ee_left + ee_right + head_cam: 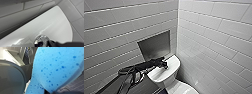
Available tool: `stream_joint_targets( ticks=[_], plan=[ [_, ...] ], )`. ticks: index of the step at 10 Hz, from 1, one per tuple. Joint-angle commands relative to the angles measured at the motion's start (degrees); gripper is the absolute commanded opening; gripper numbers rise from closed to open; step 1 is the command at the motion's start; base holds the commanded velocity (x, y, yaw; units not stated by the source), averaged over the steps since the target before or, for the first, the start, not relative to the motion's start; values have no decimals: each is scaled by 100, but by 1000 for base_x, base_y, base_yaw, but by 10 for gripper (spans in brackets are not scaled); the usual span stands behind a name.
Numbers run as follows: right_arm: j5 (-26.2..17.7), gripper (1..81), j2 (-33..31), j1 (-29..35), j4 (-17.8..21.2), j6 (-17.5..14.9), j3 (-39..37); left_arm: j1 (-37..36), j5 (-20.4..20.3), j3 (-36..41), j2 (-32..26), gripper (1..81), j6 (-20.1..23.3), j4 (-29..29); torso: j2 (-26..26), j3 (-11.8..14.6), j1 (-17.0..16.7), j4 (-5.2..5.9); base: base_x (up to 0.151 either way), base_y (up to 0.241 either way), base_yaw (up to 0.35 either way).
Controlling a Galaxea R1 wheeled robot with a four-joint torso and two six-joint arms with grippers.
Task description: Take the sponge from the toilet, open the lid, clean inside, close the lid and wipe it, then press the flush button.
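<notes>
Flushing is looking like the only step left: the left gripper (165, 65) is reaching the flush button (40, 41) mid tank top (56, 25), claw state I cannot tell, while the right gripper (58, 90) is apparently clamping the sponge (56, 68).

The left arm (144, 66) is black throughout, a long jointed limb whose casing is glossy enough to carry pale streaks of reflected light. The thick segment farthest from the toilet (170, 70) has flat faces, with a greyer panel along one side. At the joint nearer the toilet, a thin black cable loops loosely out of the casing and back in. Beyond that the limb narrows to a slim bar ending in the left gripper (165, 66), a small, knobbly black head. In the left wrist view its tip is a matt black, rounded mass.
</notes>
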Motion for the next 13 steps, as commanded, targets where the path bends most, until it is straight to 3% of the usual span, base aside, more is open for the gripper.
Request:
stream_joint_targets(
  ticks=[1, 7, 9, 10, 13],
  plan=[
    [-464, 10, -53, 27, 72, -13, 152, -853, 117, 17, 7, 10, 43, 46, 0, 0, 0, 0, 0, 0, 0],
    [-464, 10, 88, 1, 27, -22, 55, -545, -15, -265, 157, 10, 52, 283, 0, -2, 0, 0, 0, 0, 0],
    [-464, 10, 88, 0, 27, -22, 73, -588, -15, -519, 367, 10, 69, 300, 0, -510, 0, 0, 0, 0, 0],
    [-464, 10, 97, 0, 54, -22, 55, -632, -15, -668, 508, 10, 78, 405, 0, -48, -2, 0, 0, 0, 0],
    [-464, 10, 237, -52, 45, -22, -85, -641, 29, -775, 728, 10, 61, 600, -2, -284, -9, 2, 0, 0, 0]
  ],
)
